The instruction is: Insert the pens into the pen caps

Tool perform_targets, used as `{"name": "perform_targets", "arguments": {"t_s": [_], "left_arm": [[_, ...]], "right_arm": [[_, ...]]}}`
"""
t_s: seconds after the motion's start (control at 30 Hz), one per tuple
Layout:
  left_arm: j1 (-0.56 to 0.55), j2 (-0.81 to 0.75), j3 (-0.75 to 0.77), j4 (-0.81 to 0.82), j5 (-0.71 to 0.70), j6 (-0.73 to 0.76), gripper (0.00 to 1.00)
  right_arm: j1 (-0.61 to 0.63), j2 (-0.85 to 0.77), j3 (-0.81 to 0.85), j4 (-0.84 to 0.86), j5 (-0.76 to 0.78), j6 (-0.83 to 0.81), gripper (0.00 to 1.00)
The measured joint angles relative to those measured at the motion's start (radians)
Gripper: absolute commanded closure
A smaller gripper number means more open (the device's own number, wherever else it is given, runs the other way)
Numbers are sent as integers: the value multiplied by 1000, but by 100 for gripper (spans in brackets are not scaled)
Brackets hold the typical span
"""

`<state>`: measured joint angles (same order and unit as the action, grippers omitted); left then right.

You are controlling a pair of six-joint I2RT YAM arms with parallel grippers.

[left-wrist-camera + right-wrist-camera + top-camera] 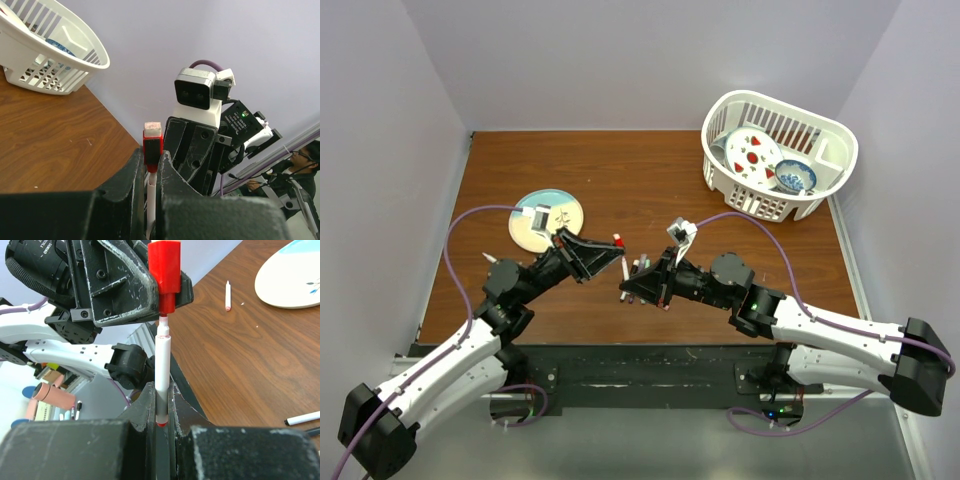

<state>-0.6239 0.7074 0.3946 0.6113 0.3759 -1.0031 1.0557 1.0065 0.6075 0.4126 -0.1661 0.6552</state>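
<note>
Here's the line-up: the left gripper (150,285) is clamped tight on a red cap (164,267), and the right gripper (160,395) is clamped just as tight on a white pen (162,360). Both are held in the air above the table (720,280), near its front edge. In the right wrist view the pen's long axis runs straight up the frame, nib end up, and the cap sits on the same line with its narrow mouth facing down. The nib end is right at that mouth. Whether it is seated, I cannot tell.

From above, the pair shrinks to a red speck at the left gripper (613,252) and the white pen running from it to the right gripper (626,290), just on the near side of it. The pen points away from the arm bases.

A few loose pens (642,264) lie on the table just beside the fingers. One more pen (228,295) lies near the plate (547,220). The white basket (778,155) of dishes stands well apart in the far right corner.

The left wrist view shows the cap (152,150) standing up between its own fingers (125,190), but the joint with the pen is hidden there.
</note>
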Motion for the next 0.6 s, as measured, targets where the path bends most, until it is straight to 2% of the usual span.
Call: {"name": "perform_targets", "arguments": {"t_s": [0.53,0.6], "left_arm": [[0,-16,-23,11,58,23,100],[1,-14,-28,23,64,28,93]], "right_arm": [[6,0,24,-43,20,-8,100],[7,1,34,-62,19,-16,100]]}}
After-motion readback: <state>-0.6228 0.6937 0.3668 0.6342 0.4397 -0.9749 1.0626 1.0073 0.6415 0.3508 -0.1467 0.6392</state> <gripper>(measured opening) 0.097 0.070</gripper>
